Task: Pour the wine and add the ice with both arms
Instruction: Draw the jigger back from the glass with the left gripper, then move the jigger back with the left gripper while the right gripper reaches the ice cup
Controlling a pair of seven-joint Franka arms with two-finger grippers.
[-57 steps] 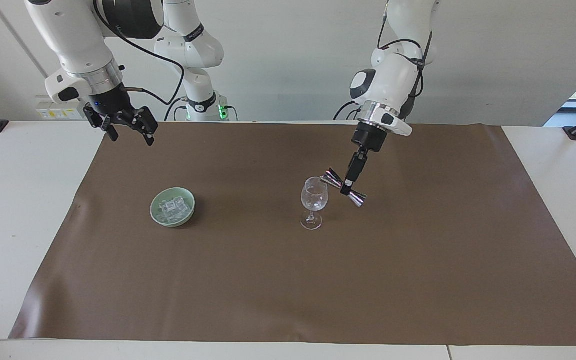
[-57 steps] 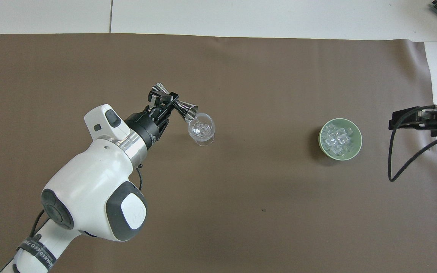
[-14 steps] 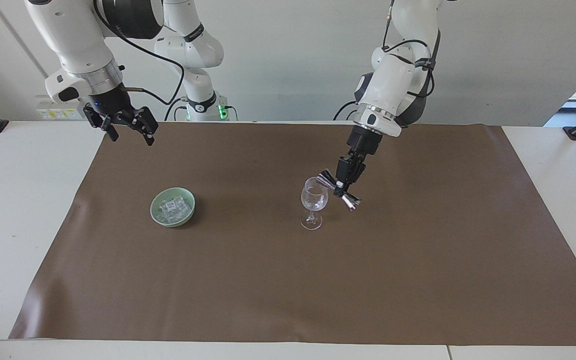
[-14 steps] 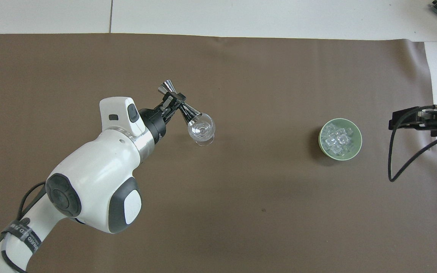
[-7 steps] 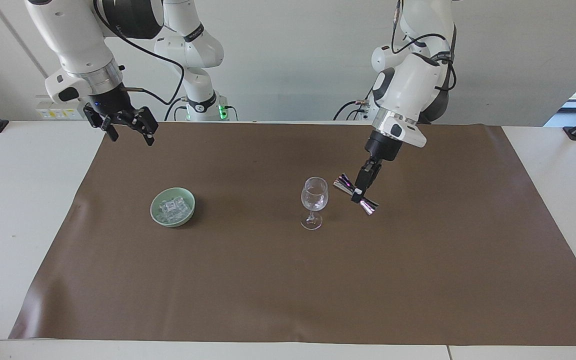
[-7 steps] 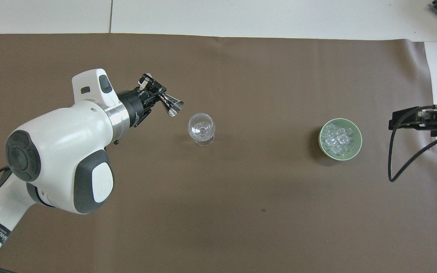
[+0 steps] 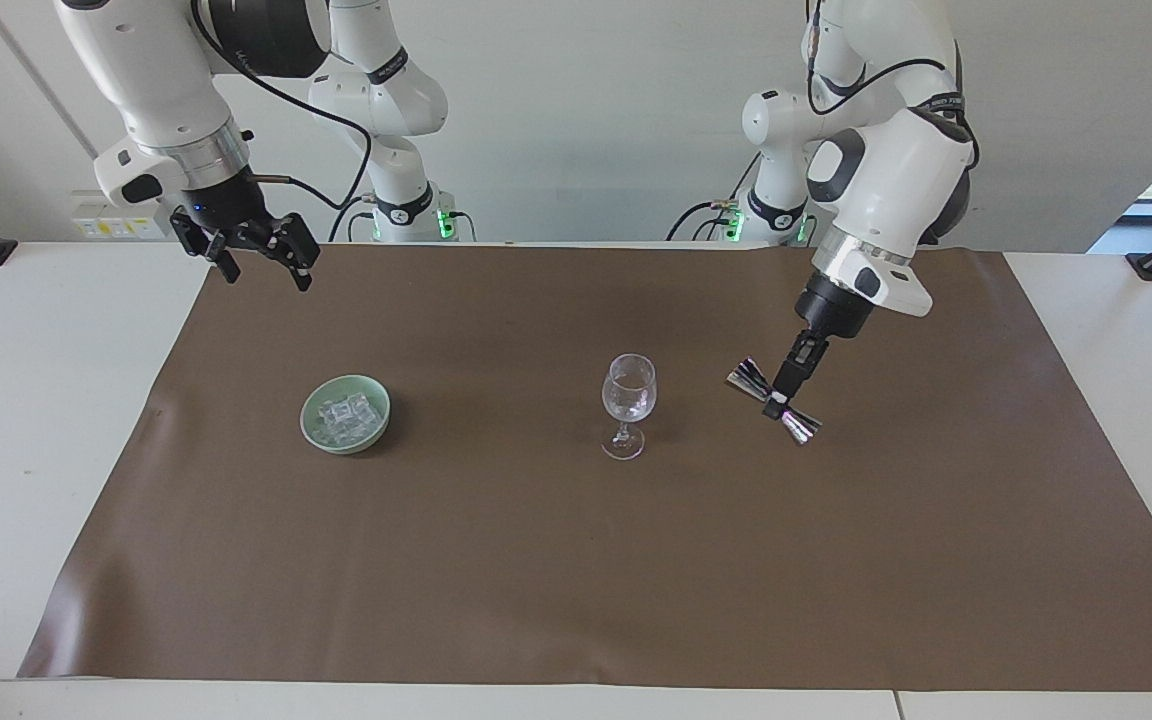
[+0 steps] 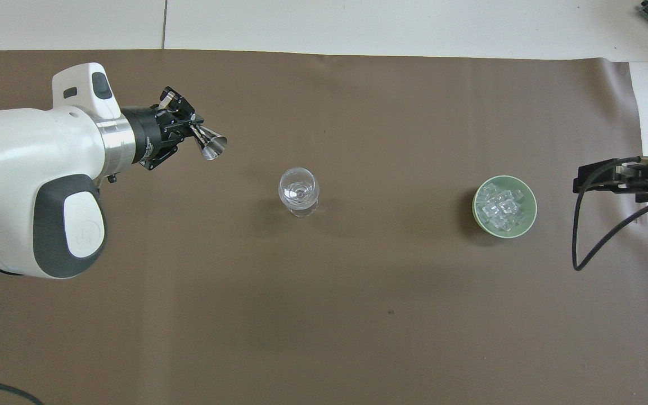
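While a tilted steel jigger is pinched at its waist by the left gripper at centre right of the facing view, over bare brown mat, a stemmed wine glass is seen upright at mid-frame. At centre left, ice is held in a pale green bowl. At upper left, the right gripper is kept waiting, fingers spread.

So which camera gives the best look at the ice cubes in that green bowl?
The overhead view: it looks straight into the bowl, so the ice shows as separate clear cubes. The facing view sees the bowl slantwise; its ice is a pale heap partly hidden by the rim.
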